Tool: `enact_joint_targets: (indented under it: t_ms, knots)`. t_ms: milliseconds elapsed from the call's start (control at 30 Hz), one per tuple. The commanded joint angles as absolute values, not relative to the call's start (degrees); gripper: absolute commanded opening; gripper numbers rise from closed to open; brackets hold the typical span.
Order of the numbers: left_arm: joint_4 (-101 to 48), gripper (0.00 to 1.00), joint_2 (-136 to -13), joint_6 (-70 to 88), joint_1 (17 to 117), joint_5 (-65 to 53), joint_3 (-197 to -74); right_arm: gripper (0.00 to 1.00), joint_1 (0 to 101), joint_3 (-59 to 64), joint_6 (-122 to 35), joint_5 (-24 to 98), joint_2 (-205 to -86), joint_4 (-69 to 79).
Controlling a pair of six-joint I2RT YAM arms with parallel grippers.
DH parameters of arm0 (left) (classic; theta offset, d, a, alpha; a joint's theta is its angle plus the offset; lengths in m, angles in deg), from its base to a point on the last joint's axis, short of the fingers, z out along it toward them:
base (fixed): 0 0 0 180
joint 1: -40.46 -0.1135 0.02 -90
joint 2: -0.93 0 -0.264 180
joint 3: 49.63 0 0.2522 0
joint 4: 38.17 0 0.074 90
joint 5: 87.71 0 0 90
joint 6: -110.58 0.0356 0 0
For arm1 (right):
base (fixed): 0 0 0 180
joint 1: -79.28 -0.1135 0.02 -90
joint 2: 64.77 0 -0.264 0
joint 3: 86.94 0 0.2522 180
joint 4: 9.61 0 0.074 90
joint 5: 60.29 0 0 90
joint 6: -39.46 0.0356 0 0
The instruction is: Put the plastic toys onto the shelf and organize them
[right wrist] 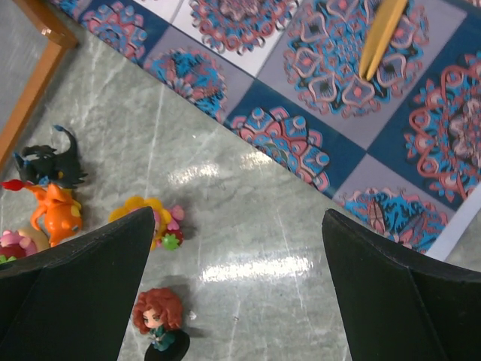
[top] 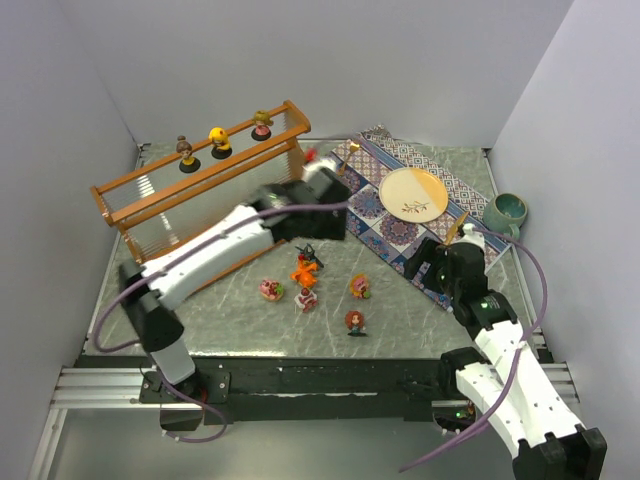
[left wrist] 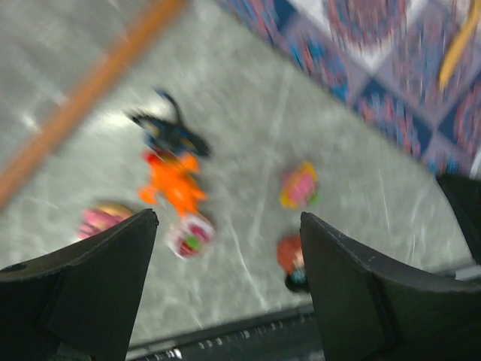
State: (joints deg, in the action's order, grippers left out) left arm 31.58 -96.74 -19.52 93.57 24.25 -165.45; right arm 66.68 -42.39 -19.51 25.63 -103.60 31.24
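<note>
Three plastic toys stand on the top rail of the shelf (top: 200, 190): a brown-haired doll (top: 185, 152), a yellow figure (top: 218, 141) and a blonde doll (top: 262, 124). Several more are on the table: a black spiky one (top: 308, 255), an orange one (left wrist: 173, 184), two pink flowery ones (top: 271, 290) (left wrist: 189, 235), a yellow-pink one (right wrist: 161, 222) and a red-haired doll (right wrist: 158, 316). My left gripper (left wrist: 229, 248) hangs open above this group, holding nothing; its view is blurred. My right gripper (right wrist: 237, 248) is open and empty, right of the red-haired doll.
A patterned blue mat (top: 400, 225) lies at the back right with a round plate (top: 413, 193) on it and a yellowish stick (right wrist: 379, 34). A teal mug (top: 505, 212) stands by the right wall. The shelf's lower rail (left wrist: 90, 90) runs close behind the table toys.
</note>
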Motion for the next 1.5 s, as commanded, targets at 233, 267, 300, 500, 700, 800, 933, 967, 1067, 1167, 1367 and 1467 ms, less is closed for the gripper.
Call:
enact_joint_targets:
  t_ms: [233,267,300,500,700,800,933,967,1067,1167,1367,1467]
  knots:
    - [34.31,0.81,-108.21,-35.22,105.94,14.95,-165.35,1.0,62.68,-45.14,-12.84,16.62,-99.32,34.74]
    - [34.31,0.81,-109.1,-35.93,106.99,14.78,-165.08,1.0,62.15,-45.4,-12.31,16.0,-98.88,35.09]
    - [34.31,0.8,-110.06,-36.63,107.43,14.51,-165.08,1.0,61.1,-45.58,-11.7,14.34,-98.18,35.87]
    - [36.15,0.73,-116.31,-39.63,108.49,12.93,-164.99,1.0,58.46,-45.49,-8.53,10.99,-96.33,38.07]
    - [38.96,0.69,-121.23,-40.16,108.4,12.75,-167.8,1.0,56.61,-45.76,-6.59,8.44,-95.1,39.3]
    - [40.02,0.67,-123.17,-40.16,108.4,12.84,-169.65,1.0,55.65,-45.93,-6.59,8.17,-94.48,39.22]
    - [40.72,0.66,-124.57,-40.77,108.4,12.75,-172.02,1.0,54.5,-46.11,-6.42,7.3,-93.78,39.04]
    - [40.9,0.65,-124.84,-40.77,108.32,12.67,-172.72,1.0,54.15,-46.19,-6.33,7.12,-93.34,38.96]
    - [41.51,0.65,-126.33,-40.86,108.4,12.31,-174.13,1.0,53.53,-46.55,-6.33,6.07,-92.55,38.78]
    - [42.3,0.62,-127.47,-41.03,108.32,12.05,-175.1,1.0,52.83,-46.64,-5.98,5.54,-91.85,38.95]
    - [43.88,0.55,-128.44,-41.91,108.4,12.49,-173.87,1.0,51.69,-46.99,-5.98,5.19,-90.7,38.69]
    - [43.89,0.53,-128.27,-42.09,108.32,13.02,-173.43,1.0,51.25,-47.25,-6.15,5.27,-90.44,38.43]
